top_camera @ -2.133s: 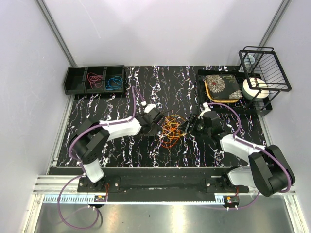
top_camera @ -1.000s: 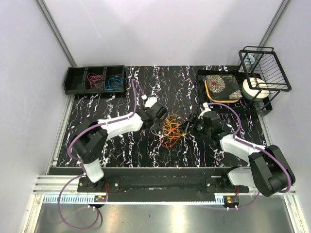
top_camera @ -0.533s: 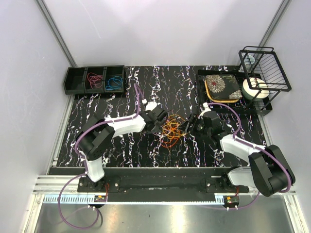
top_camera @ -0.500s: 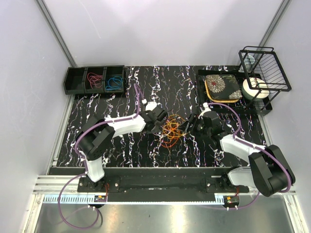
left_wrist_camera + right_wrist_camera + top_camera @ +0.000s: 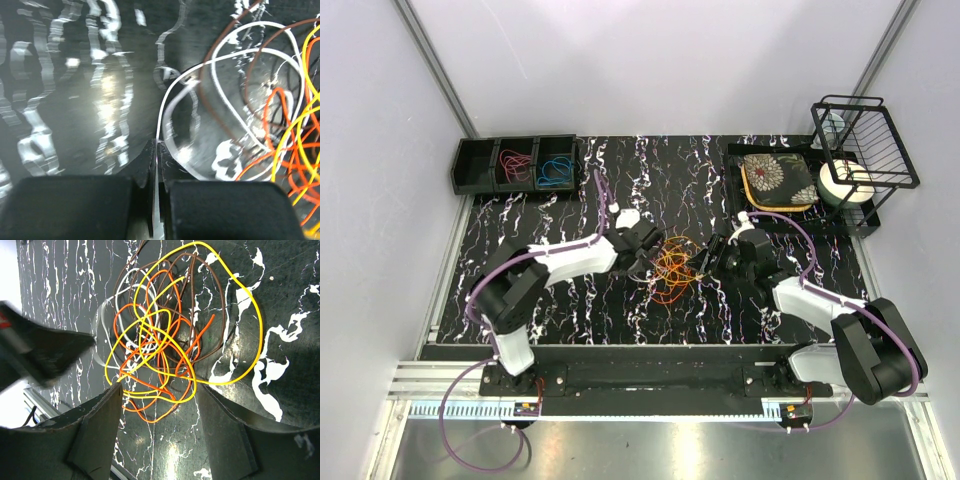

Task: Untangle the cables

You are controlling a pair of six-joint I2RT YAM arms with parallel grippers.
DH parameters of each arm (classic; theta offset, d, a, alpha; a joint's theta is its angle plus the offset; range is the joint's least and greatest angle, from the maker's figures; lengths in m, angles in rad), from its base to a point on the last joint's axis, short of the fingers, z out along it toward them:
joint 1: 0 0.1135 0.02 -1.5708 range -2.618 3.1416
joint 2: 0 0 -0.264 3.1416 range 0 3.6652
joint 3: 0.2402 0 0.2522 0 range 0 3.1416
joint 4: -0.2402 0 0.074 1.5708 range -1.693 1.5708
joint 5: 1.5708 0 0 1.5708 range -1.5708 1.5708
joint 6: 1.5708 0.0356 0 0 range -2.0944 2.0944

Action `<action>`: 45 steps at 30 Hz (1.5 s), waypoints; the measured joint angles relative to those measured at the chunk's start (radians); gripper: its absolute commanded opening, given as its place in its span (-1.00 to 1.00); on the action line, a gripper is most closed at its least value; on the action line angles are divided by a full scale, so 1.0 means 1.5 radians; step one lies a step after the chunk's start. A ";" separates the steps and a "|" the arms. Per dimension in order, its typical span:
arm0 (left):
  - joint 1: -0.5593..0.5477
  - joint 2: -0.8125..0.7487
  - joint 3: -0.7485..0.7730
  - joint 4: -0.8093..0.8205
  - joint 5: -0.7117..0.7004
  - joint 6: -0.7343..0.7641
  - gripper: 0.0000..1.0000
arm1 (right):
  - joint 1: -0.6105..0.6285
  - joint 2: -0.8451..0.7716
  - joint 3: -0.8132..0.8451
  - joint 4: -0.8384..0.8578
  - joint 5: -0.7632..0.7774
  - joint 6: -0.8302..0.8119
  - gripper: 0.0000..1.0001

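A tangle of thin cables [image 5: 672, 268] lies mid-table: orange, yellow, brown and white loops. In the right wrist view the tangle [image 5: 170, 340] lies just ahead of my open right gripper [image 5: 159, 390], whose fingers flank its near edge. My left gripper [image 5: 642, 258] sits at the tangle's left edge. In the left wrist view my left gripper [image 5: 157, 146] is shut on the white cable [image 5: 225, 59], which runs out from between the closed fingertips. My right gripper [image 5: 704, 262] is at the tangle's right side.
A black three-compartment bin [image 5: 517, 164] at the far left holds red [image 5: 515, 162] and blue [image 5: 556, 170] cable loops. A tray with a patterned plate [image 5: 776, 178] and a wire rack [image 5: 865, 150] stand at the far right.
My left gripper has stayed at the tangle's left edge, and now grips the white cable. The right arm has stayed put.
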State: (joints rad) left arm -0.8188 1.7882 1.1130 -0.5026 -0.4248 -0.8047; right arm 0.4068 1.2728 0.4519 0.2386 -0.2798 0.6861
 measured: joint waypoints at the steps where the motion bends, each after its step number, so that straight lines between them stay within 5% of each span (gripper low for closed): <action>1: 0.000 -0.010 0.006 -0.019 -0.007 0.007 -1.00 | 0.000 0.000 0.000 0.000 0.000 0.000 0.35; 12: -0.006 -0.221 0.197 -0.174 -0.138 0.070 -0.94 | 0.000 0.000 0.000 0.000 0.000 0.000 0.36; 13: -0.007 -0.239 0.198 -0.184 -0.146 0.071 -0.76 | 0.000 0.000 0.000 0.000 0.000 0.000 0.36; 14: -0.008 -0.249 0.198 -0.196 -0.149 0.071 -0.18 | 0.000 0.000 0.000 0.000 0.000 0.000 0.36; 15: -0.009 -0.257 0.195 -0.208 -0.153 0.073 0.12 | 0.000 0.000 0.000 0.000 0.000 0.000 0.36; 18: -0.014 -0.263 0.161 -0.227 -0.153 0.070 0.63 | 0.000 0.000 0.000 0.000 0.000 0.000 0.35; 21: -0.020 -0.263 0.097 -0.246 -0.148 0.061 0.82 | 0.000 0.000 0.000 0.000 0.000 0.000 0.36; 33: -0.025 -0.273 -0.034 -0.183 -0.084 0.050 0.63 | 0.000 0.000 0.001 0.000 0.001 0.000 0.36; 45: -0.026 -0.072 -0.037 0.044 0.056 0.142 0.77 | 0.000 0.000 0.001 -0.001 0.000 0.000 0.36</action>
State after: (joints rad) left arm -0.8574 1.6806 1.0580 -0.4370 -0.3408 -0.5922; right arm 0.4068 1.2728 0.4526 0.2379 -0.2794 0.6865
